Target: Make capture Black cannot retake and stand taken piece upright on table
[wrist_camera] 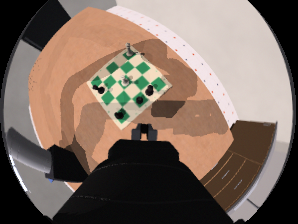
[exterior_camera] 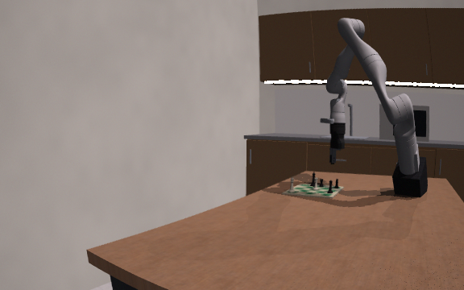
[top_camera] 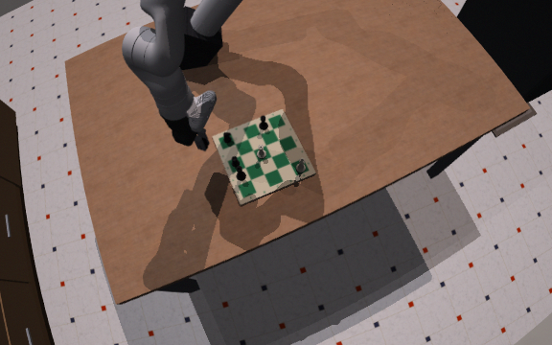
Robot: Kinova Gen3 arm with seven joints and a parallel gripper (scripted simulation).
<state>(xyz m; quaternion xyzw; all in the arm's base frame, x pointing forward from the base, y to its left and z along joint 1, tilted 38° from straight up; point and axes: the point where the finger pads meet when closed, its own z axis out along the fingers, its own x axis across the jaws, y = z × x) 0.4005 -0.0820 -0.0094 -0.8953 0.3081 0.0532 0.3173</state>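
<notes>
The hand carries a small dark chess piece high up, just off the side of the board.

The hand (top_camera: 201, 142) pinches a dark piece (top_camera: 203, 142), likely the taken one, though it is too small to tell which kind. It hangs over the worktop (top_camera: 120, 192) just beside the board (top_camera: 283, 186), on the edge nearest the brown drawers. The piece is far above the wood, so if the hand lets go up here it will fall, bounce and tip over or roll. It has to go down straight and slowly. If it is tilted in the hand, it can topple once let go. Four black pieces and two pale ones stand on the board; a black piece (top_camera: 228, 139) stands near that edge, so a sideways swing could knock it off its square.
</notes>
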